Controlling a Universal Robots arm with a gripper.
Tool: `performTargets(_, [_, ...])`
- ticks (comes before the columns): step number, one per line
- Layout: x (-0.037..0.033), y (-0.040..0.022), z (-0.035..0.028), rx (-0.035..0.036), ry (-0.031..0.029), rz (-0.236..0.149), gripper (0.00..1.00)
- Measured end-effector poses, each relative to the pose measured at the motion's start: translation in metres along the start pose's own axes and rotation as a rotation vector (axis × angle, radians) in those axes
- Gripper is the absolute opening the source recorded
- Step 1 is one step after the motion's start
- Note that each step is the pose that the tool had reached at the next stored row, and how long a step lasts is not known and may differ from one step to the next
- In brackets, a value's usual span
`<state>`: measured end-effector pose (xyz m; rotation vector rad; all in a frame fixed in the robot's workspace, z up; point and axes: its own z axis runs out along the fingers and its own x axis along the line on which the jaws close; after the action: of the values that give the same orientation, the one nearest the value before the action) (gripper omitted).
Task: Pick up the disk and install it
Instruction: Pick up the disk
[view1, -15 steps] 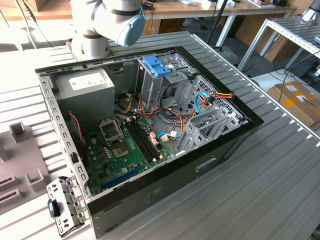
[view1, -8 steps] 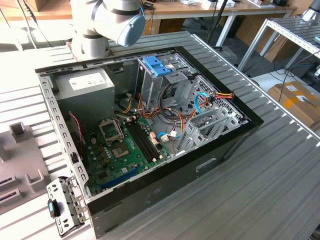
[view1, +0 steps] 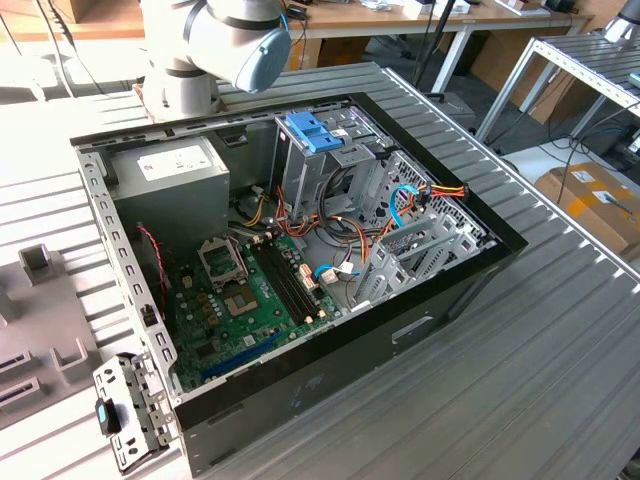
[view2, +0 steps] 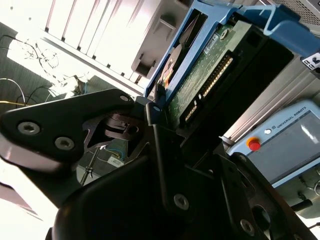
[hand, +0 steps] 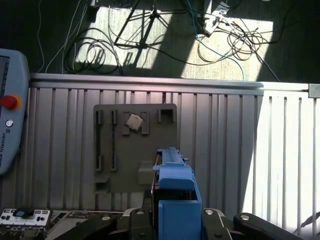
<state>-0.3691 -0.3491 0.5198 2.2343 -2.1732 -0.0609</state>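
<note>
As caught in the exterior view, shows a computer case lying open on the table, with the arm's joint standing just behind the case. Inside the case: grey power supply, green motherboard, and a drive cage topped by a blue bracket. Beside the case, on the table: a grey fixture plate.

In the second wrist view, finds the claw closed on the end of a blue carrier framing the disk, green circuit side and connector row bared. Puts the disk in the air, outside the case. Behind it, a teach pendant.

In the first wrist view, looks down past the blue carrier onto the fixture plate and a small chip resting there. Places the load, by that, over the plate beside the case, not over the drive cage.

Risks, as a judgement: could slip or twist in the grip, being held by plastic at one end only, and would then likely fall onto the plate beside the case. Could snag the loose cables lying next to the cage. Could scrape the bared circuit side on the case's metal wall if carried across too low.
</note>
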Motion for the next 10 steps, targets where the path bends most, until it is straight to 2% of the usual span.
performTargets(6, [0.001, -0.005, -0.0003, -0.0001, 0.0001, 0.0, 0.36])
performTargets(10, [0.0024, -0.0106, -0.0005, 0.0, 0.0, 0.0, 0.36])
